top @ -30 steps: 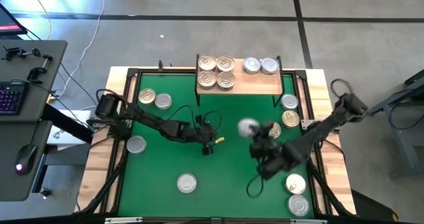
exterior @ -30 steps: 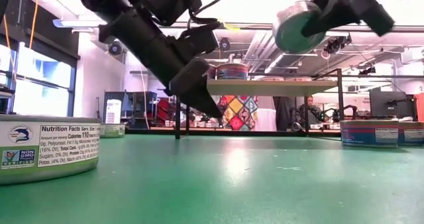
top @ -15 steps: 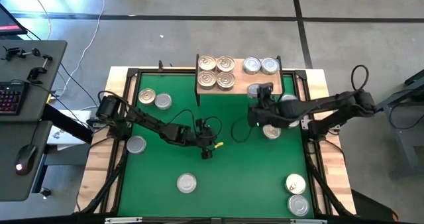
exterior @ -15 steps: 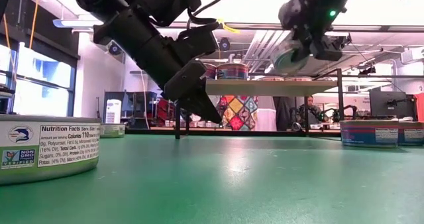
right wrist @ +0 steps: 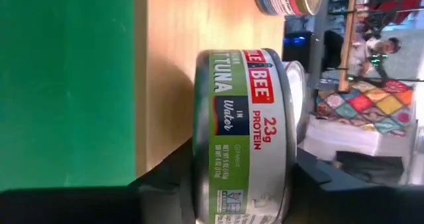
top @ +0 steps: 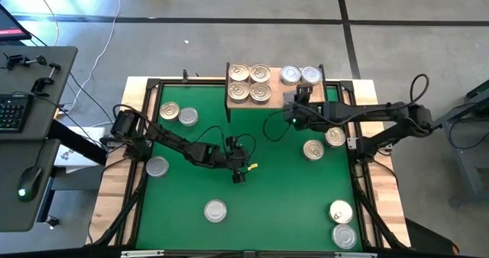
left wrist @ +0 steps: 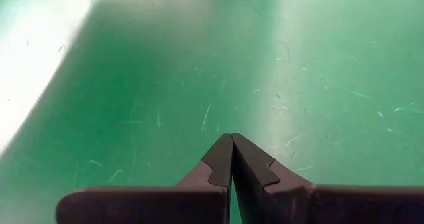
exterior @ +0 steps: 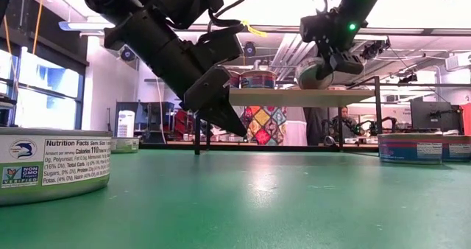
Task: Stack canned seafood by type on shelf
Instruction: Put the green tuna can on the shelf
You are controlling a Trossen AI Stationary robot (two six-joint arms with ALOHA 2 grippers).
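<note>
Green-labelled and rigid, the tuna can [right wrist: 245, 134] sits pinched across its two flat ends between the right gripper [top: 294, 105] fingers, just over the near edge of the shelf [top: 306, 98], in front of the silver-lidded cans [top: 299, 75]. You should find it stiff, fairly weighty for its size and likely slick on the label, so keep your hold on the two flat ends, lid and bottom. Your left gripper [left wrist: 232, 161] hangs pressed shut, empty, above the green mat [top: 191, 189].

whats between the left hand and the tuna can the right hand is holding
Only bare green mat lies between the shut left hand and the tuna can at the right hand, as the high view shows.
</note>
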